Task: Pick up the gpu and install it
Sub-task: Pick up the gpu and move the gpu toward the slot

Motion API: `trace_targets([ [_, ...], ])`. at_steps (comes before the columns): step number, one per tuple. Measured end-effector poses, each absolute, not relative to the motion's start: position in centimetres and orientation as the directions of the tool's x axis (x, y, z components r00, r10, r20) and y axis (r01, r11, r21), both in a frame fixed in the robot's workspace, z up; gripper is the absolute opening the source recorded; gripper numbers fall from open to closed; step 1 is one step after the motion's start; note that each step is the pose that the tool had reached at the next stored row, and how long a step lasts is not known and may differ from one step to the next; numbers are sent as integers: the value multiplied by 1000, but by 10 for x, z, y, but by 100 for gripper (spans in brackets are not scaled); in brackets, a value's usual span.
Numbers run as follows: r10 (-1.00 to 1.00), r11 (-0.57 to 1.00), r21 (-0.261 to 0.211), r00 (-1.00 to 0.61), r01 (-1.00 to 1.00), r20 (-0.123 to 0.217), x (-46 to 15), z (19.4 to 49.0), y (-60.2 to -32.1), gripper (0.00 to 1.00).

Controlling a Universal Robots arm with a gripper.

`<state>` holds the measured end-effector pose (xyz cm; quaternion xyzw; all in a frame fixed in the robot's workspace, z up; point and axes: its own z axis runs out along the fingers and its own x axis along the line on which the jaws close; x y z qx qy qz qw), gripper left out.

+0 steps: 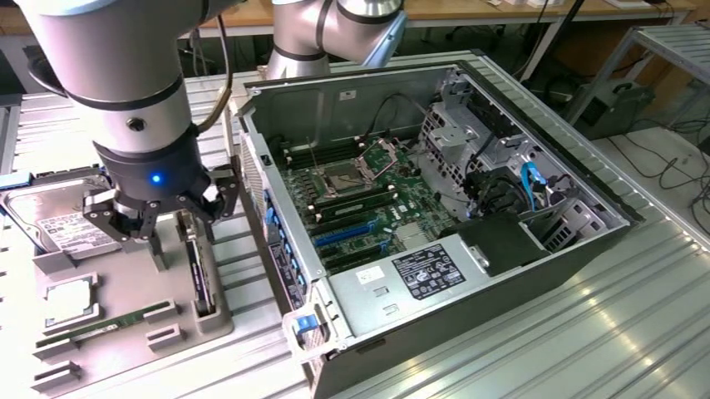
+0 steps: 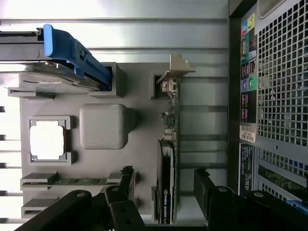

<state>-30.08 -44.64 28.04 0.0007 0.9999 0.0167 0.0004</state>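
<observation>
The gpu is a thin dark card standing on edge in a slot of the grey holder tray, at the exterior view's left. In the wrist view the gpu shows edge-on, with its pale metal bracket at the far end. My gripper hangs just above the card's near end. It is open, with one dark finger on each side of the card and not touching it. The open computer case lies beside the tray, its motherboard and blue slots exposed.
The tray also holds a hard drive with a blue handle, a square processor and a green RAM stick. The case's perforated rear panel runs close along the tray. Everything rests on a ribbed metal table.
</observation>
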Motion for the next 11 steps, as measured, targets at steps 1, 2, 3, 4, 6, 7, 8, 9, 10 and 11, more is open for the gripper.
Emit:
trace_targets([
  [1, 1, 999, 33, -1000, 1, -1, -301, 278, -446, 62],
  [2, 1, 999, 33, -1000, 1, -1, -301, 276, -446, 62],
  [3, 2, 999, 33, -1000, 1, -1, -301, 275, -446, 62],
  [4, 1, 999, 32, -1000, 1, -1, -301, 273, -446, 62],
  [6, -5, 999, 31, -1000, -5, -1, -301, 269, -446, 62],
  [7, -8, 999, 31, -1000, -8, -1, -301, 267, -446, 62],
  [8, -11, 999, 31, -1000, -11, -1, -301, 265, -446, 62],
  [9, -14, 999, 31, -1000, -14, 0, -301, 263, -446, 62],
  [10, -14, 999, 31, -1000, -14, 0, -301, 261, -447, 62],
  [11, -15, 999, 31, -1000, -15, 0, -301, 259, -447, 62],
])
